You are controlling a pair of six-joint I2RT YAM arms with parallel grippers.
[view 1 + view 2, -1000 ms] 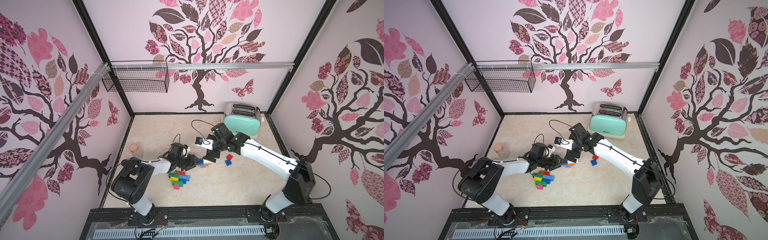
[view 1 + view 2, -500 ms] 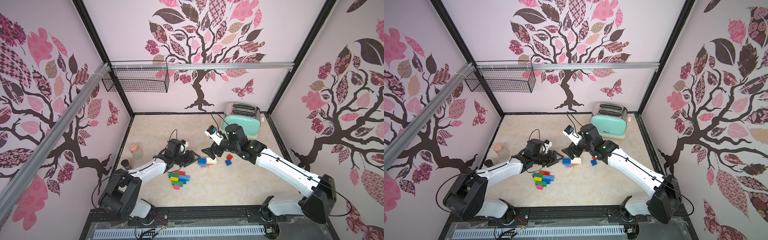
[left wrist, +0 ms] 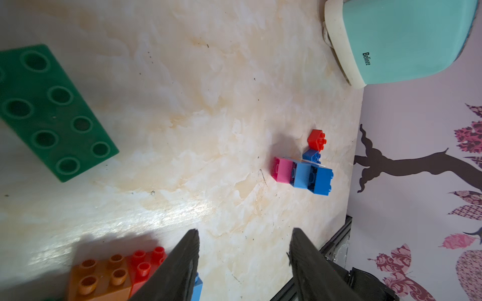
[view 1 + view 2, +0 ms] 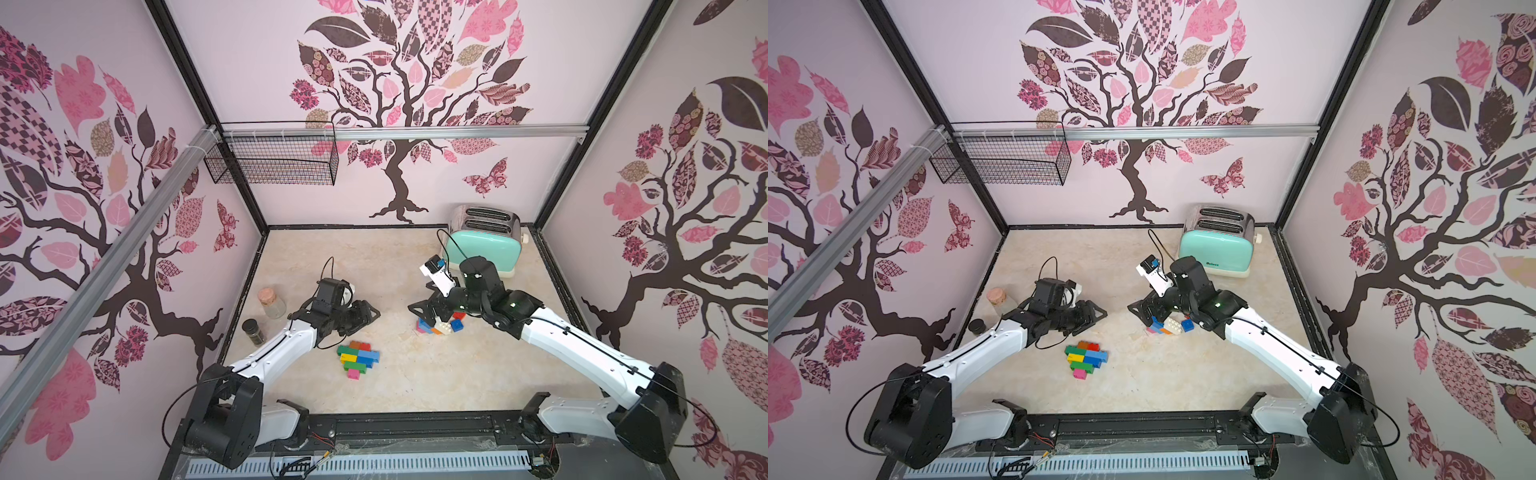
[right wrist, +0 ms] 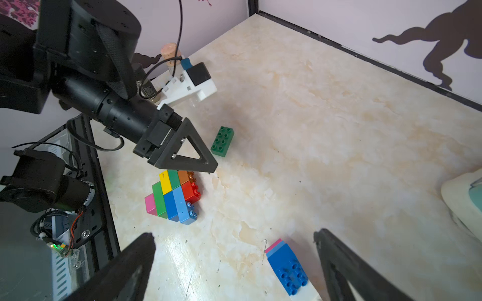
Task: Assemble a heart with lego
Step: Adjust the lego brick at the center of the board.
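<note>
A blue brick (image 5: 287, 271) lies ungripped well below the wide-open right fingers (image 5: 347, 271). The half-open left fingers (image 3: 180, 265), empty, hover at the heart's (image 4: 358, 358) twelve o'clock.

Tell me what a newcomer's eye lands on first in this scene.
The multicoloured brick cluster, lying flat at the middle front of the table, draws the eye first; it looks like a half-built heart. Next come the mint toaster in the back right corner and the heap of loose bricks under the open right gripper. The tree wallpaper covers every wall.
</note>
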